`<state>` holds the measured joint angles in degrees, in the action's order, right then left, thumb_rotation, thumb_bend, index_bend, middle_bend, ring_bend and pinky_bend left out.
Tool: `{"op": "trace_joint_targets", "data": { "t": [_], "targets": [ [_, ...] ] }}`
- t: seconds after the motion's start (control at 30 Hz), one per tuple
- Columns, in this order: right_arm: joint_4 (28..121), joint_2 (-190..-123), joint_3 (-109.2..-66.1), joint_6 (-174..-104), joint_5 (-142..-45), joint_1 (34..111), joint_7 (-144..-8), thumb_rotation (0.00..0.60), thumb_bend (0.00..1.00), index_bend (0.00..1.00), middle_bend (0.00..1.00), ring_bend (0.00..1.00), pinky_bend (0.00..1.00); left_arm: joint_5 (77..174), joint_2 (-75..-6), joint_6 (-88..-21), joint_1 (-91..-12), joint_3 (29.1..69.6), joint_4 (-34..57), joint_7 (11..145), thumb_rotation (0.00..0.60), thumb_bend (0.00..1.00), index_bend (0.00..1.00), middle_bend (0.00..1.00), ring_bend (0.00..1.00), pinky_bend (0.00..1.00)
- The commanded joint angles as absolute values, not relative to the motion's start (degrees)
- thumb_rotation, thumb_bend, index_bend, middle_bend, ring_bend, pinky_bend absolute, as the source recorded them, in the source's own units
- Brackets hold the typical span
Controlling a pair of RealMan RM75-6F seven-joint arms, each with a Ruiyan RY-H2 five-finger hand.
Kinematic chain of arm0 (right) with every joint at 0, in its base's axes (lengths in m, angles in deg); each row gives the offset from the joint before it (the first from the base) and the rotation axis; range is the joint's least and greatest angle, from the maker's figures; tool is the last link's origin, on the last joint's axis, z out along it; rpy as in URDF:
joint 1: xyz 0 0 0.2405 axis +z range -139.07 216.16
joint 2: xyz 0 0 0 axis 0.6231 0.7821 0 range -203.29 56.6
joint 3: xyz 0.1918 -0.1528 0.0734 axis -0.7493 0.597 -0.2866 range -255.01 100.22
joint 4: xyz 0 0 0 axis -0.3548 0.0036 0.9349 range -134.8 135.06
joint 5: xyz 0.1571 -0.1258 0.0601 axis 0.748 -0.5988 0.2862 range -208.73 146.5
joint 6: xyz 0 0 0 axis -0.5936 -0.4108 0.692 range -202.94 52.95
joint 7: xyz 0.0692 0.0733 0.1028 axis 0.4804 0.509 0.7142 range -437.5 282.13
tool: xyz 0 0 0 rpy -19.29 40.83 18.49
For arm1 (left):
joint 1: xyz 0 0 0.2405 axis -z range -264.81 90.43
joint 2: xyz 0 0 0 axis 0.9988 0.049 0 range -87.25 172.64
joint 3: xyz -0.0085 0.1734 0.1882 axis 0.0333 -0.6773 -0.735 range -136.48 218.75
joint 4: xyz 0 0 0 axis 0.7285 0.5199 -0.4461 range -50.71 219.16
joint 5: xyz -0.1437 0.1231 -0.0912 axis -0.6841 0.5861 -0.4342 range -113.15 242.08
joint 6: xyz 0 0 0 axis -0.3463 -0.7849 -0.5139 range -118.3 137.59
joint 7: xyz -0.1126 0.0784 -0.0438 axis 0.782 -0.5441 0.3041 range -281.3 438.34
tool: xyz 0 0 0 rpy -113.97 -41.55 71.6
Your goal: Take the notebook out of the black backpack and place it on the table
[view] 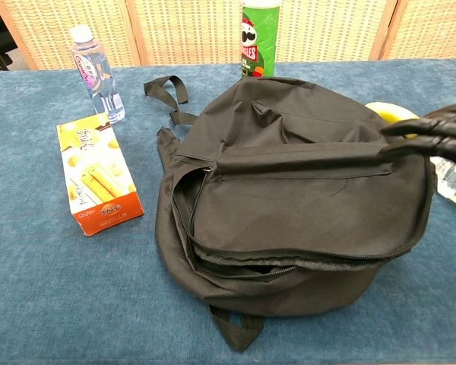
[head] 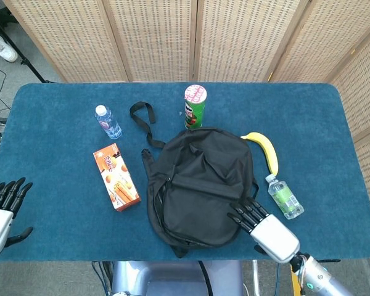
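right robot hand (head: pixel 263 227), fingers apart and holding nothing, hangs over the lower right edge of the soft black fabric backpack (head: pixel 200 182); left robot hand (head: pixel 1 209) spread at the desk's (head: pixel 55 123) left edge. chest view: dark fingertips (view: pixel 425 131) over the backpack (view: pixel 289 198); notebook unseen.

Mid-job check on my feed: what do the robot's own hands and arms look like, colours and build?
Both hands match: black segmented fingers on a smooth, rounded white palm shell. The right hand shows this best in the head view; behind it a grey wrist section carries a small green-lit spot. In the chest view its fingers read as glossy black bars. The left hand is cut off by the frame edge.
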<state>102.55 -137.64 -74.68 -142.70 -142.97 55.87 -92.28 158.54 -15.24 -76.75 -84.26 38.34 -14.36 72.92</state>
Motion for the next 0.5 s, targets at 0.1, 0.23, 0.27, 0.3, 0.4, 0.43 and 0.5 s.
{"op": "trace_joint_targets", "data": {
  "t": [0.1, 0.23, 0.27, 0.3, 0.4, 0.43, 0.5],
  "targets": [
    [102.4, -141.1, -74.6, -138.3, -141.0, 57.7, -96.5, 0.600, 0.00, 0.07, 0.00, 0.00, 0.03, 158.1, -14.6, -76.3, -84.0, 38.5, -14.1, 74.5, 0.600, 0.16, 0.00, 0.00, 0.00, 0.00],
    [101.5, -143.4, -75.2, -138.0, -139.6, 58.2, -96.6, 0.600, 0.01, 0.17, 0.10, 0.06, 0.10, 158.3, -14.2, -76.3, -84.0, 38.4, -14.2, 75.2, 0.600, 0.16, 0.00, 0.00, 0.00, 0.00],
    [101.3, -143.9, -75.4, -137.9, -139.2, 58.3, -96.4, 0.600, 0.03, 0.22, 0.16, 0.11, 0.15, 158.3, -14.1, -76.4, -84.0, 38.3, -14.2, 75.4, 0.600, 0.16, 0.00, 0.00, 0.00, 0.00],
    [101.1, -144.3, -75.5, -137.9, -138.9, 58.4, -96.2, 0.600, 0.06, 0.26, 0.20, 0.17, 0.19, 158.4, -14.1, -76.4, -84.0, 38.3, -14.2, 75.5, 0.600, 0.16, 0.00, 0.00, 0.00, 0.00],
    [100.8, -145.5, -75.8, -138.1, -138.0, 58.9, -95.1, 0.600, 0.24, 0.39, 0.34, 0.32, 0.27, 158.5, -13.9, -76.7, -84.1, 38.3, -14.2, 76.0, 0.600, 0.16, 0.00, 0.00, 0.00, 0.00],
    [100.9, -145.7, -75.9, -138.1, -137.9, 59.1, -94.9, 0.600, 0.32, 0.42, 0.37, 0.35, 0.29, 158.4, -13.8, -76.7, -84.1, 38.3, -14.1, 76.1, 0.600, 0.16, 0.00, 0.00, 0.00, 0.00],
    [101.2, -145.9, -76.0, -137.9, -137.5, 59.4, -94.8, 0.600, 0.44, 0.46, 0.40, 0.39, 0.32, 158.3, -13.8, -76.6, -84.1, 38.4, -14.1, 76.3, 0.600, 0.16, 0.00, 0.00, 0.00, 0.00]
  ]
}}
